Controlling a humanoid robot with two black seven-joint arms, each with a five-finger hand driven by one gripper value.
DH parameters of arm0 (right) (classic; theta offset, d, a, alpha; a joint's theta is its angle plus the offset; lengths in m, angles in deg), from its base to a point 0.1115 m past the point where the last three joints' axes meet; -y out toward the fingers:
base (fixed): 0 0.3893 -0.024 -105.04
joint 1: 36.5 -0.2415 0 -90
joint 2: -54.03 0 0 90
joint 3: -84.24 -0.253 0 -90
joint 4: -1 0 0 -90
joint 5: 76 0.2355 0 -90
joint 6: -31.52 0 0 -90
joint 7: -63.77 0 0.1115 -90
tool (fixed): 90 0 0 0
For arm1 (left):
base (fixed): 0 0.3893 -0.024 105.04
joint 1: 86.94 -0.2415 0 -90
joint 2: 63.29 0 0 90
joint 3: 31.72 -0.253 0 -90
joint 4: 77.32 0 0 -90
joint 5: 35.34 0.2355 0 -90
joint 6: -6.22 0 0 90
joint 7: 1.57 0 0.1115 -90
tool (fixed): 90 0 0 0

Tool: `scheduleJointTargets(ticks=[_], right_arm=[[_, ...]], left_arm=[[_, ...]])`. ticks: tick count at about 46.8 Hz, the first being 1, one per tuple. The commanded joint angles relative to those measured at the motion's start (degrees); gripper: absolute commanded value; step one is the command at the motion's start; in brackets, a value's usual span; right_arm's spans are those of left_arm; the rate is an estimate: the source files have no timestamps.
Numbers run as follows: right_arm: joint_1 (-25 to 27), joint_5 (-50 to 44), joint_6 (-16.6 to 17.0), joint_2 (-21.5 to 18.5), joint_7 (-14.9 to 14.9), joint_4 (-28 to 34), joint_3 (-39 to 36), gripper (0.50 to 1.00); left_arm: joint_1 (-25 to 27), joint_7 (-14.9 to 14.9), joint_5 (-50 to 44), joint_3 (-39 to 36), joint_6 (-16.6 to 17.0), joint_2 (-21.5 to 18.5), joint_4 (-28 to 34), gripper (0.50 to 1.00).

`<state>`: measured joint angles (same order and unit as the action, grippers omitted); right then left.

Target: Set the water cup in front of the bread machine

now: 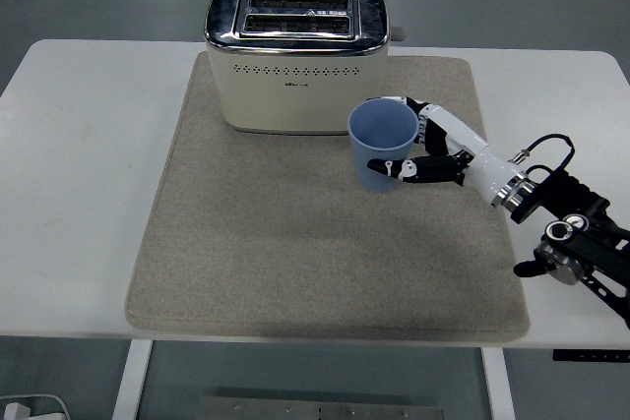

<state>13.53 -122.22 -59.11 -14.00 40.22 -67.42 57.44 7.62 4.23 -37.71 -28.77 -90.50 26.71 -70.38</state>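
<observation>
We have the blue water cup (pixel 384 145) held in our right hand (pixel 433 150), fingers wrapped round its right side and thumb pressed against the lower front. It sits upright, just right of the frame's centre, beside the lower right corner of the cream bread machine (pixel 295 56), which stands in the upper middle on the grey mat (pixel 295 253). We judge the grasp done and the carry well along. What is left: bring the cup further left to the bare mat below the machine's front face, set it down, and let go. Our left arm is out of view.
</observation>
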Motion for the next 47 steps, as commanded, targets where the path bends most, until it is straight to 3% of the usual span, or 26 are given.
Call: scheduleJointTargets(ticks=[1, 12, 20, 28, 29, 30, 32, 36, 42, 47], right_arm=[[-0.19, -0.18, -0.51, -2.89, 0.00, 0.74, 0.26, 0.500], [-3.00, -0.62, -2.88, -9.92, 0.27, 6.01, 3.33, 0.500], [-4.41, -0.80, -2.53, -14.93, 0.18, 11.90, 3.42, 0.500], [-5.11, -0.45, -2.70, -17.83, 0.18, 13.92, 2.98, 0.500], [-5.11, -0.44, -2.71, -18.10, 0.18, 13.93, 2.90, 0.529], [-5.11, -0.36, -2.62, -18.45, 0.18, 13.93, 2.81, 0.608], [-5.03, -0.36, -2.62, -18.80, 0.18, 14.01, 2.81, 0.717], [-5.02, -0.53, -2.71, -19.15, 0.18, 14.63, 2.89, 0.860], [-4.94, -0.53, -2.79, -19.51, -0.17, 15.68, 3.07, 0.909], [-5.02, -0.62, -2.88, -19.42, -0.35, 15.77, 2.98, 0.913]], left_arm=[[0.00, 0.00, 0.00, 0.04, 0.04, 0.00, 0.00, 1.000], [0.00, 0.00, 0.00, -0.05, -0.05, 0.00, 0.00, 1.000], [0.00, 0.00, 0.00, -0.05, 0.04, 0.00, 0.00, 1.000], [0.00, 0.00, 0.00, 0.04, -0.05, 0.00, -0.09, 1.000], [0.00, 0.00, 0.00, -0.05, -0.05, 0.00, 0.00, 1.000], [0.00, 0.00, 0.00, -0.05, 0.04, 0.00, 0.00, 1.000], [0.00, 0.00, 0.00, -0.05, 0.04, 0.00, 0.00, 1.000], [0.00, 0.00, 0.00, -0.05, 0.04, 0.00, 0.00, 1.000], [0.00, 0.00, 0.00, -0.05, 0.04, 0.00, 0.00, 1.000], [0.00, 0.00, 0.00, -0.05, 0.04, 0.00, 0.00, 1.000]])
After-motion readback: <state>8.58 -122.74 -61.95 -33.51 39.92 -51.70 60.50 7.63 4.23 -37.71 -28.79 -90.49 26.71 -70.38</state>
